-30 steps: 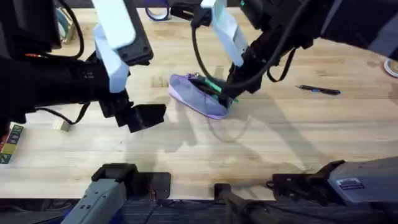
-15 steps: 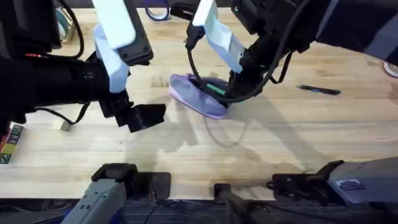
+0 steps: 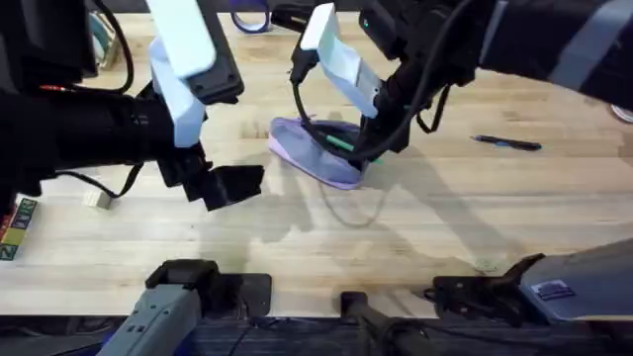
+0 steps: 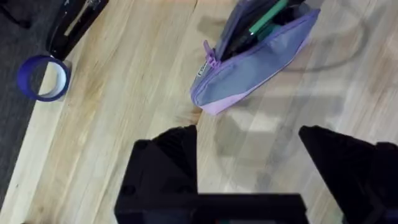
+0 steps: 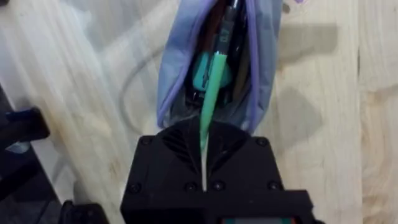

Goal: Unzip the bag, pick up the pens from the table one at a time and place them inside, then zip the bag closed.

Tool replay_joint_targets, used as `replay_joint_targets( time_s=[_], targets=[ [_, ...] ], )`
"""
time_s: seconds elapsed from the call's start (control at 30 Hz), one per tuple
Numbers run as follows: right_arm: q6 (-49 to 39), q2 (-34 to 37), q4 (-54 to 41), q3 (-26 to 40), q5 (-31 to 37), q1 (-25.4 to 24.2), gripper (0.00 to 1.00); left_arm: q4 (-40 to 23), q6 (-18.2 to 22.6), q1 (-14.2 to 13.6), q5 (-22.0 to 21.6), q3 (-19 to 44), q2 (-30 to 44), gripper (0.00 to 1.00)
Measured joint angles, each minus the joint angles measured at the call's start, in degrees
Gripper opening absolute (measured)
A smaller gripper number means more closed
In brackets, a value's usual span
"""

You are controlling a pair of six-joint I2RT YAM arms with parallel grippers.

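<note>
We see the right claw [image 5: 204,138] pinched shut on the green pen [image 5: 210,93], its two black fingers meeting around the shaft; the pen runs from that grip straight into the open mouth of the bag [image 5: 175,56], its far end down among dark contents and a teal item we cannot identify. In the overhead view this claw [image 3: 367,150] sits at the right end of the bag [image 3: 309,151], with the green pen [image 3: 339,142] showing as a short bright streak inside the opening; the zipper stands open along the top, and the lavender and grey-blue sides bulge outward.

Our left claw [image 4: 249,140] hangs open and empty, its fingers spread wide above bare wood just short of the bag's near end [image 4: 249,59]; from above we find it [image 3: 229,184] to the left of the bag, apart from it and touching nothing.

The bag lies on the bench [image 3: 415,222], a light butcher-block top with plank seams; the dark pen [image 3: 506,143] lies flat well to the right of the bag, on its own. At the bench's far edge a blue tape roll [image 4: 42,79] stands beside a long black object we cannot make out; at the left edge sits a small coloured block [image 3: 17,227].
</note>
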Motion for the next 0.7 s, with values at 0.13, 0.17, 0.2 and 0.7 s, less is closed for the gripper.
replay_joint_targets(
  time_s=[0.13, 0.17, 0.2, 0.7],
  targets=[
    [0.0, 1.48, 2.13, 0.0, 0.02, 0.59, 0.033, 0.02, 0.0, 0.0, 0.0, 0.0, 0.0, 0.993],
    [0.0, 1.77, 2.54, 0.0, 0.01, 0.86, 0.033, 0.0, 0.0, 0.0, 0.0, 0.0, 0.0, 0.993],
    [0.0, 2.07, 3.01, 0.0, -0.02, 1.22, 0.033, 0.01, -0.01, 0.0, 0.0, 0.0, 0.0, 0.992],
    [0.02, 5.15, 7.18, -0.02, -1.29, 5.03, 0.033, 0.0, 0.0, 0.0, 0.0, 0.0, 0.0, 0.993]
  ],
)
